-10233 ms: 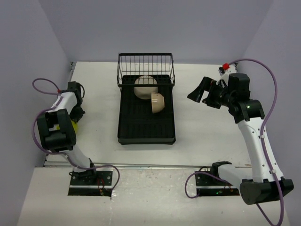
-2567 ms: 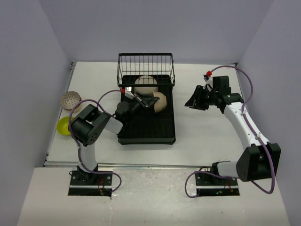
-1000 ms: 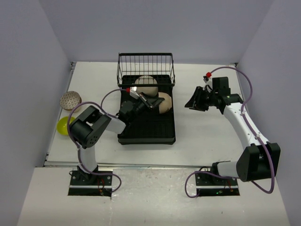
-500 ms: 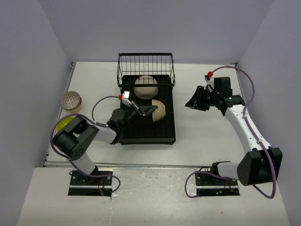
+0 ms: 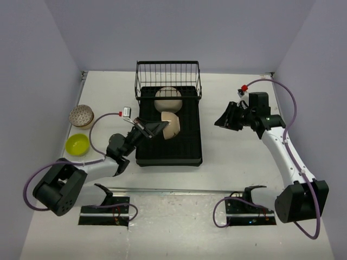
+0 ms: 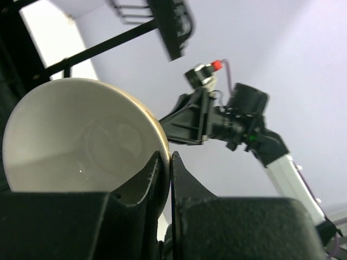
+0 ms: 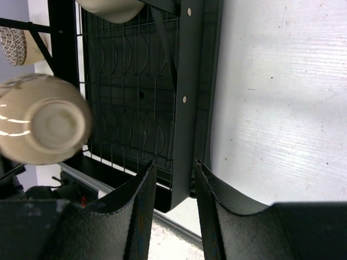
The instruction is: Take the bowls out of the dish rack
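The black dish rack (image 5: 191, 142) lies mid-table, its wire basket at the far end. My left gripper (image 5: 161, 128) is shut on the rim of a cream bowl (image 5: 171, 125), held tilted above the rack's left half. In the left wrist view the jaws (image 6: 169, 155) pinch that bowl's (image 6: 81, 135) edge. A larger cream bowl (image 5: 167, 100) leans in the rack by the basket. A net-patterned bowl (image 5: 82, 115) and a lime-yellow bowl (image 5: 77, 144) sit on the table at the left. My right gripper (image 5: 223, 119) hovers partly open and empty right of the rack (image 7: 195, 81).
The right wrist view shows the held bowl (image 7: 43, 127) blurred, the racked bowl (image 7: 111, 8) at the top and the net-patterned bowl (image 7: 13, 46) beyond. Side walls stand close on both sides. A metal strip (image 5: 179, 190) runs along the near table edge.
My left arm has reached from the left to the rack, lifting the cream bowl off the rack floor. The right arm has come down a little and its gripper has partly closed.
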